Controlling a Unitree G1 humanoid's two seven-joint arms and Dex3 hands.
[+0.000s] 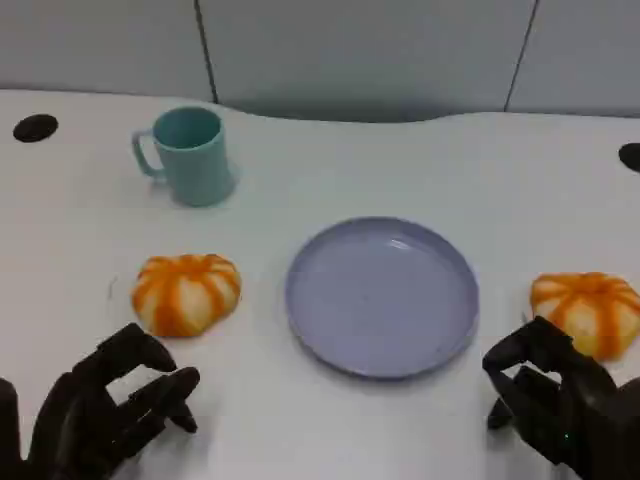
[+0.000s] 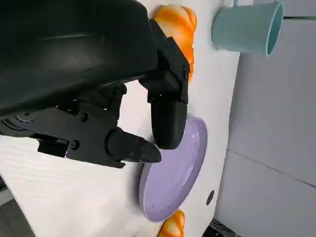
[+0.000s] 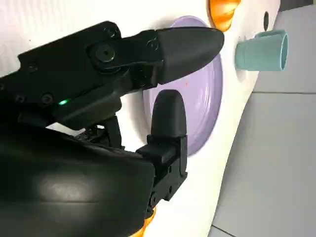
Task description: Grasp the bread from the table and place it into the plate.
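Two orange-striped bread rolls lie on the white table. One bread (image 1: 187,292) sits left of the empty purple plate (image 1: 380,300), the other bread (image 1: 590,310) right of it. My left hand (image 1: 110,410) hovers just in front of the left bread, fingers nearly shut and holding nothing. My right hand (image 1: 555,400) sits just in front of the right bread, also holding nothing. In the left wrist view, my left hand (image 2: 123,98) has the left bread (image 2: 177,24) and the plate (image 2: 173,182) beyond its fingers. The right wrist view has the plate beyond my right hand's fingers.
A teal mug (image 1: 190,155) stands upright behind the left bread, handle to the left. Black round holes (image 1: 35,127) mark the table's far corners. A grey wall runs behind the table.
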